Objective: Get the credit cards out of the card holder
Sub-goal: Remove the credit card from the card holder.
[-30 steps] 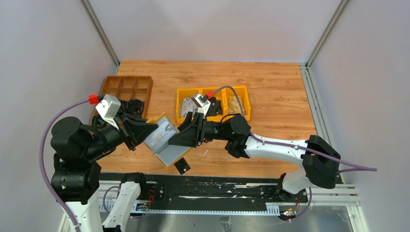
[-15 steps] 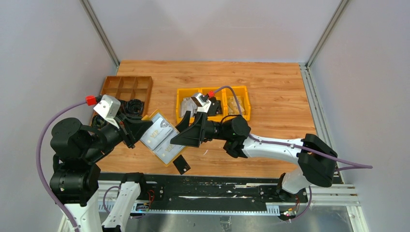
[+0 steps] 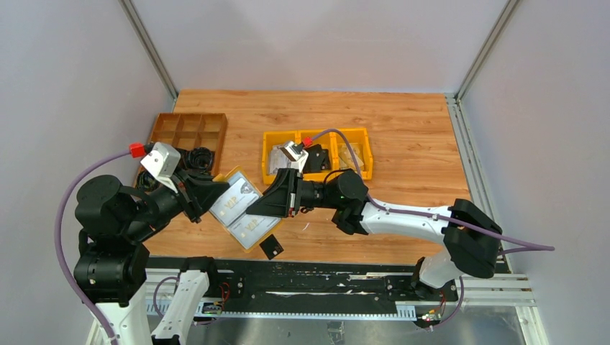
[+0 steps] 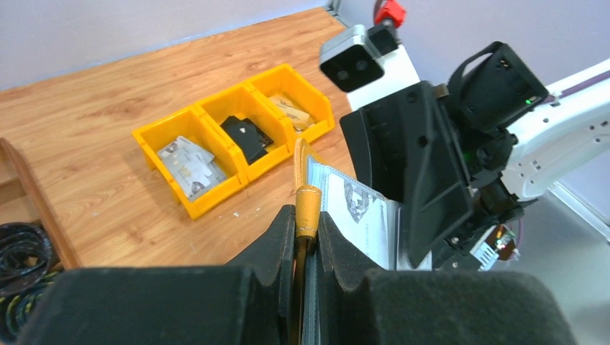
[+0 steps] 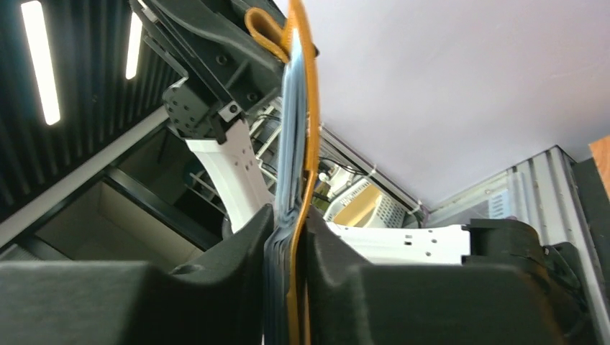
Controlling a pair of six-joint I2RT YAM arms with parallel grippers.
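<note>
The mustard-yellow card holder [image 3: 248,234] hangs open above the table's near left, held between both grippers. Two silvery credit cards [image 3: 231,204] show in its inner pockets. My left gripper [image 3: 206,195] is shut on its left edge; in the left wrist view [image 4: 308,231] the yellow snap tab [image 4: 308,207] sticks up between the fingers, with a silvery card [image 4: 357,210] beyond. My right gripper [image 3: 271,204] is shut on the opposite edge; in the right wrist view [image 5: 290,224] the yellow cover [image 5: 310,129] and grey lining [image 5: 289,136] run up between the fingers. A black card [image 3: 271,247] lies on the table below.
Three joined bright yellow bins [image 3: 267,136] with cards and small parts stand behind the right gripper, also in the left wrist view [image 4: 147,138]. A brown compartment tray [image 3: 188,131] and a coil of black cable [image 3: 199,156] sit at the back left.
The card holder's inner face with the silvery cards still faces up. Both grippers have shifted slightly and the right one has closed.
</note>
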